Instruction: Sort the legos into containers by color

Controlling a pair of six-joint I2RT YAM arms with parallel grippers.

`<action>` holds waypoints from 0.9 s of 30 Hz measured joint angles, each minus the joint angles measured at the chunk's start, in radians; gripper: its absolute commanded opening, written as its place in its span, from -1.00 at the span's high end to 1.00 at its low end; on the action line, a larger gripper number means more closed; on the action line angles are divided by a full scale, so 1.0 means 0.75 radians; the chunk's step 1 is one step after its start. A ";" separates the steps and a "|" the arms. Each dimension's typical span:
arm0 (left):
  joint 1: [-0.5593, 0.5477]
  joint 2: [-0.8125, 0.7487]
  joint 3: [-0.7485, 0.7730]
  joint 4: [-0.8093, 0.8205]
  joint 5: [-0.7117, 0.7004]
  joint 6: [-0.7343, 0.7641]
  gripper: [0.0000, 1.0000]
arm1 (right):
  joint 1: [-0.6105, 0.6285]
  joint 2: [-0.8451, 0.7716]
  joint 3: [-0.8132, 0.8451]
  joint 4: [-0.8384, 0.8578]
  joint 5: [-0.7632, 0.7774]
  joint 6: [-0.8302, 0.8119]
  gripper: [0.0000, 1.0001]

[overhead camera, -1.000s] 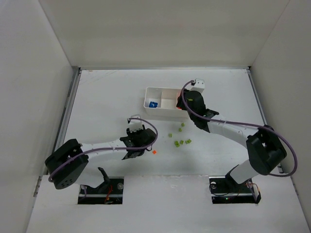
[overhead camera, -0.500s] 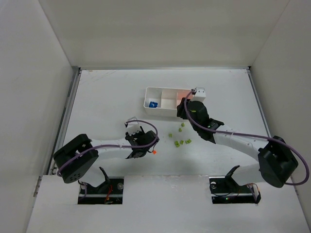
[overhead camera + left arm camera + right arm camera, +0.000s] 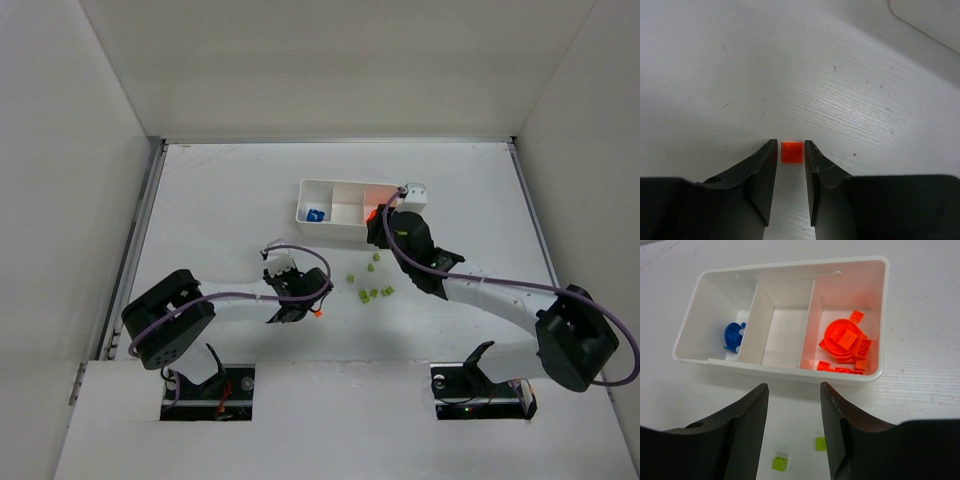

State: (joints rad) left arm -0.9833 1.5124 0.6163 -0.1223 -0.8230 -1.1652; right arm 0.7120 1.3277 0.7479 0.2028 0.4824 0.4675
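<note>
The left end effector (image 3: pixel 789 144) sits low over the white surface (image 3: pixel 865 75), its two dark fingers slightly apart. One small orange-red brick (image 3: pixel 792 152) lies flat between the tips, square and glossy, with only a sliver of surface showing on either side of it.

The right end effector (image 3: pixel 793 387) hangs with its fingers wide apart and nothing between them. Just ahead of its tips lies the white tray (image 3: pixel 790 266), three square compartments in a row behind thin walls. The compartment ahead and to the right holds a heap of orange-red pieces (image 3: pixel 845 342), a round one on top with small studded bricks around it. The one ahead and to the left holds blue pieces (image 3: pixel 733 336). Two yellow-green bricks (image 3: pixel 780 463) lie loose on the surface below the tips, between the fingers.
</note>
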 measured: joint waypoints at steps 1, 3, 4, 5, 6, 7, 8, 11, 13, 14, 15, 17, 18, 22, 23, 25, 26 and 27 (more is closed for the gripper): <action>-0.002 0.006 0.005 -0.005 -0.003 -0.001 0.50 | -0.006 -0.010 -0.005 0.001 -0.001 0.000 -0.04; -0.006 0.018 0.014 -0.014 -0.012 0.000 0.50 | -0.010 -0.036 -0.017 0.000 0.001 0.000 -0.04; -0.008 0.026 0.020 -0.020 -0.016 0.000 0.50 | -0.015 -0.049 -0.021 0.001 0.001 0.001 -0.04; -0.011 0.034 0.028 -0.025 -0.021 0.001 0.50 | -0.019 -0.064 -0.025 0.001 0.001 0.001 -0.04; -0.013 0.044 0.036 -0.028 -0.026 0.002 0.50 | -0.027 -0.081 -0.032 0.001 0.001 0.002 -0.04; -0.015 0.051 0.041 -0.031 -0.030 0.004 0.51 | -0.036 -0.098 -0.037 0.001 0.001 0.005 -0.04; -0.017 0.057 0.046 -0.034 -0.034 0.006 0.51 | -0.046 -0.114 -0.042 0.001 0.002 0.008 -0.04; -0.019 0.061 0.050 -0.036 -0.035 0.011 0.56 | -0.071 -0.164 -0.061 0.003 0.005 0.019 -0.04; -0.019 0.061 0.050 -0.038 -0.034 0.015 0.59 | -0.082 -0.191 -0.072 0.007 0.008 0.028 -0.04; -0.019 0.061 0.050 -0.039 -0.034 0.017 0.61 | -0.087 -0.201 -0.077 0.009 0.009 0.031 -0.04; -0.019 0.062 0.051 -0.039 -0.033 0.018 0.64 | -0.090 -0.209 -0.081 0.009 0.009 0.035 -0.04; -0.020 0.062 0.051 -0.042 -0.032 0.020 0.68 | -0.096 -0.223 -0.085 0.009 0.009 0.038 -0.04; -0.020 0.062 0.051 -0.043 -0.032 0.021 0.70 | -0.101 -0.231 -0.089 0.009 0.009 0.040 -0.04; -0.023 0.062 0.052 -0.046 -0.032 0.021 0.75 | -0.115 -0.269 -0.104 0.008 0.010 0.046 -0.04; -0.024 0.062 0.052 -0.047 -0.032 0.021 0.75 | -0.122 -0.276 -0.104 0.009 0.010 0.046 -0.04; -0.026 0.059 0.054 -0.053 -0.029 0.021 0.76 | -0.130 -0.289 -0.105 0.009 0.011 0.050 -0.04; -0.026 0.055 0.054 -0.057 -0.022 0.022 0.76 | -0.136 -0.296 -0.106 0.009 0.010 0.051 -0.04; -0.028 0.048 0.054 -0.064 -0.014 0.027 0.76 | -0.139 -0.299 -0.107 0.009 0.011 0.052 -0.04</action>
State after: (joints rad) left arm -1.0042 1.5482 0.6571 -0.1699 -0.8337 -1.1450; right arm 0.6075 1.1034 0.6674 0.2096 0.4904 0.5068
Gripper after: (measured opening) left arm 0.155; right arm 0.522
